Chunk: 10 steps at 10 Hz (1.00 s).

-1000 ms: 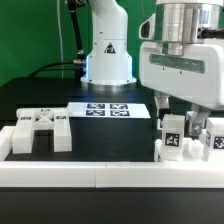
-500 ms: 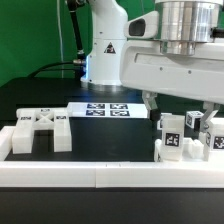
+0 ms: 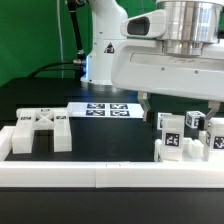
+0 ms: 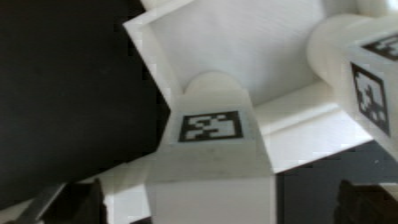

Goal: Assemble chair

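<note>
Over the exterior view's right side, the claw (image 3: 183, 104) hangs over a cluster of chair blocks (image 3: 186, 136), its jaws spread wide apart. One dark finger (image 3: 148, 101) shows below the white hand, on the side toward the marker board (image 3: 104, 108); the other sits near the picture's edge. Nothing is clamped between them, and from this view the fingertips look to reach below the block tops, though only slightly.

From the wrist view, the claw (image 4: 199, 208) straddles a white tagged post (image 4: 214, 140). Its dark fingertips (image 4: 36, 208) sit out at either side, with a gap between each one and the post; whether any pad brushes the white surface, I cannot tell. A second tagged block (image 4: 365, 70) stands just beside the post.

The chair is not together. Besides the cluster, a cross-shaped chair piece (image 3: 40, 131) lies well apart at the exterior view's left, tucked into the corner of the white border rail (image 3: 110, 176) on the black table (image 3: 110, 140).
</note>
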Motion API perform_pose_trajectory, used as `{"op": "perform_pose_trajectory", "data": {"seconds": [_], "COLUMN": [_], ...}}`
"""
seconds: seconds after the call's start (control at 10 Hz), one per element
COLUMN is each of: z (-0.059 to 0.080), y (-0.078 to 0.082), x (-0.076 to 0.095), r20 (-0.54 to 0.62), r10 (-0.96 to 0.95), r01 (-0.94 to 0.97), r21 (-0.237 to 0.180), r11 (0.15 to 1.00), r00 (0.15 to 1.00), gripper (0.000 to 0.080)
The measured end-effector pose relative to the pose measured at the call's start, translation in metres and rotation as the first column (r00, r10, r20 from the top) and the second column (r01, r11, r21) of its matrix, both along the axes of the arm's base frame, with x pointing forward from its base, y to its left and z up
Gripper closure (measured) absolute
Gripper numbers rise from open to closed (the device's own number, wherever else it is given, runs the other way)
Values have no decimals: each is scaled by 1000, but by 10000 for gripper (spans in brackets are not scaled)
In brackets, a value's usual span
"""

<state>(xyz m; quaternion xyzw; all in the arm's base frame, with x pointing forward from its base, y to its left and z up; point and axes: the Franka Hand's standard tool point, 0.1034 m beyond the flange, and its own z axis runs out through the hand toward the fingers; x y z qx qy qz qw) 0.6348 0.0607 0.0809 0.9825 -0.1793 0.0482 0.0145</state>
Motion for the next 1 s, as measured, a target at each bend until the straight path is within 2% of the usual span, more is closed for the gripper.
{"op": "perform_pose_trajectory", "data": {"seconds": [0.2,0.3,0.5,0.6,0.7,0.8,1.0], "z": [0,0,0,0,1,1,0], "y": [-4,-5,-5,-5,-5,-5,-5], "x": [0,0,0,1,1,1,1], "r20": [-7,-7,-7,-5,-3,-2,5], "r10": [132,133,130,113,94,82,-83], "r01": [-132,-133,-131,-113,-94,-82,82], "r21": [-12,-12,-12,-10,-8,-7,9], "r11": [991,991,991,994,996,997,997], "r00": [991,991,991,994,996,997,997], "gripper": [151,151,421,421,508,508,508]}}
